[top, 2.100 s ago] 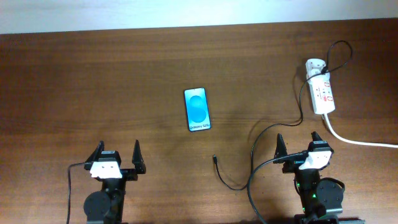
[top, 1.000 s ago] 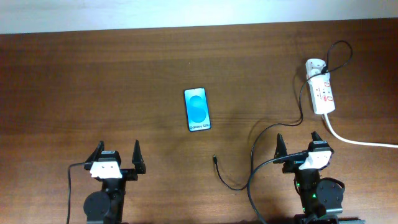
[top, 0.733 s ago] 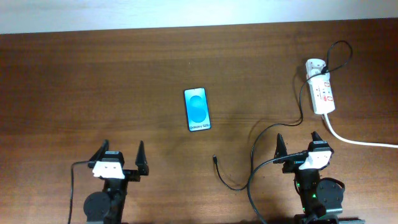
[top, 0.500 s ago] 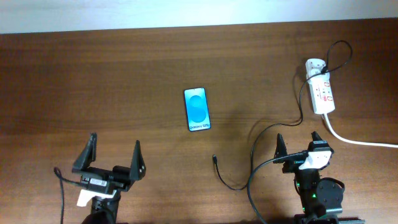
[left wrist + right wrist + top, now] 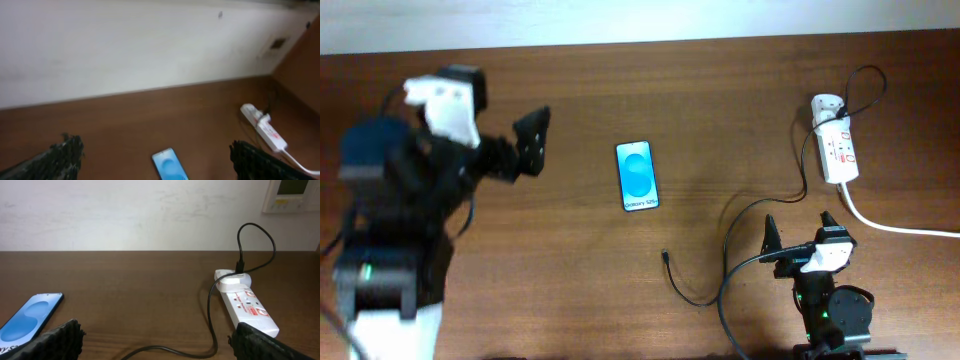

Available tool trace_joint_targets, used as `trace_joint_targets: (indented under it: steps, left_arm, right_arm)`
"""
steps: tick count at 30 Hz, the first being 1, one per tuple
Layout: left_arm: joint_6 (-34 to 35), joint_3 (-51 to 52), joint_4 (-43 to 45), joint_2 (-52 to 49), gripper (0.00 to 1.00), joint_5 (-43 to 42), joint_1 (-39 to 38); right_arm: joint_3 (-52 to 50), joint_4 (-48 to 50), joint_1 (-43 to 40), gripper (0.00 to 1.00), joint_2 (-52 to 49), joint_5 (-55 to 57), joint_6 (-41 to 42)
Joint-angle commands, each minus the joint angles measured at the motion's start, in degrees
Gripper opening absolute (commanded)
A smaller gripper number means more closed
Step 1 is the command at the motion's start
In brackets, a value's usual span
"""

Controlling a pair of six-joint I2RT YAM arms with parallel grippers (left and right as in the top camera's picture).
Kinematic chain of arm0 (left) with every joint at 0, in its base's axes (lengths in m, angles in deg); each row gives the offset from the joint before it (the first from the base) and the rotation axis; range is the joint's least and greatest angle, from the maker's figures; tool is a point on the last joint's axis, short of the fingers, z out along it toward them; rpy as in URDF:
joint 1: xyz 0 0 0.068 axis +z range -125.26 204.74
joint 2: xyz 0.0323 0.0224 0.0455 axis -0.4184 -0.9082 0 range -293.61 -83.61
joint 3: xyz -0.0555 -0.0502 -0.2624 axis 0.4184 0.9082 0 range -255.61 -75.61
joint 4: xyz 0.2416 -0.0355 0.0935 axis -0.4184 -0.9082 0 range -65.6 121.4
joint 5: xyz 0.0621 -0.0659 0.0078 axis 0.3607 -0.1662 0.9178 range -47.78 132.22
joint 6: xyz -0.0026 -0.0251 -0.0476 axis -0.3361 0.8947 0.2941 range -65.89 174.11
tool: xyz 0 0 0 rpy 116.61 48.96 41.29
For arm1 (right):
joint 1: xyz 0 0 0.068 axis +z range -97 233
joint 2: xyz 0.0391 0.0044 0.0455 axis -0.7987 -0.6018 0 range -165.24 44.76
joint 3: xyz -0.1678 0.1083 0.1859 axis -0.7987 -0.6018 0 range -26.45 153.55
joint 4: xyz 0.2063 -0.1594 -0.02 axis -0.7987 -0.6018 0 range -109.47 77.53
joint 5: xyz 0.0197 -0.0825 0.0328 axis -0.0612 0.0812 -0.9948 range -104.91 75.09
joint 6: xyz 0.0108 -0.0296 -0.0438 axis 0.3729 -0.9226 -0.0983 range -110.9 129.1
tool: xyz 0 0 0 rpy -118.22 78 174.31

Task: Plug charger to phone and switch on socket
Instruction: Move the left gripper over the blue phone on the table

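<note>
The phone [image 5: 636, 175] lies flat mid-table, blue screen up; it also shows in the left wrist view [image 5: 170, 165] and the right wrist view [image 5: 27, 317]. The socket [image 5: 838, 150] lies at the far right, also seen in the wrist views [image 5: 265, 131] [image 5: 247, 307]. The charger's white adapter [image 5: 825, 105] sits in its far end. The thin black cable [image 5: 745, 212] loops to a free plug tip [image 5: 665, 255] below and right of the phone. My left gripper [image 5: 508, 108] is open, raised, blurred, left of the phone [image 5: 156, 146]. My right gripper [image 5: 798, 225] is open and empty near the front edge [image 5: 156, 330].
A thick white cord [image 5: 895, 226] runs from the socket off the right edge. A pale wall [image 5: 150, 210] stands behind the table, with a small white panel [image 5: 292, 195] on it. The left arm's body [image 5: 395, 230] hangs over the table's left side.
The left arm has risen from the front edge and swung up and back over the left side, its gripper still open. The right arm, phone and cable have not moved.
</note>
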Motion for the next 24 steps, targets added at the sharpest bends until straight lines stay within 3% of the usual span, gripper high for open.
trace_joint_targets:
  steps: [1, 5, 7, 11, 13, 16, 24]
  left_arm:
    - [3.76, -10.86, -9.77, -10.95, 0.99, -0.39, -1.51]
    - [3.72, -42.16, -39.39, -35.28, 0.99, 11.1, -6.43]
    - [3.74, -53.77, -47.71, -44.37, 0.99, 14.19, -8.61]
    - [5.14, -57.11, -46.14, -52.22, 0.99, 6.1, -12.87]
    - [16.65, -57.09, -46.51, -56.92, 0.99, 7.1, -14.91]
    - [26.93, -57.09, -47.43, -62.71, 0.99, 13.68, -17.57]
    - [28.59, -57.05, -49.33, -75.54, 0.99, 14.27, -22.1]
  right_arm:
    - [-0.31, -0.33, 0.37, 0.98, 0.39, 0.48, 0.22]
    - [-0.31, -0.33, 0.37, 0.98, 0.39, 0.48, 0.22]
    - [-0.31, -0.33, 0.37, 0.98, 0.39, 0.48, 0.22]
    - [-0.31, -0.33, 0.37, 0.98, 0.39, 0.48, 0.22]
    - [-0.31, -0.33, 0.37, 0.98, 0.39, 0.48, 0.22]
    - [-0.31, -0.33, 0.37, 0.98, 0.39, 0.48, 0.22]
    - [-0.31, -0.33, 0.37, 0.98, 0.39, 0.48, 0.22]
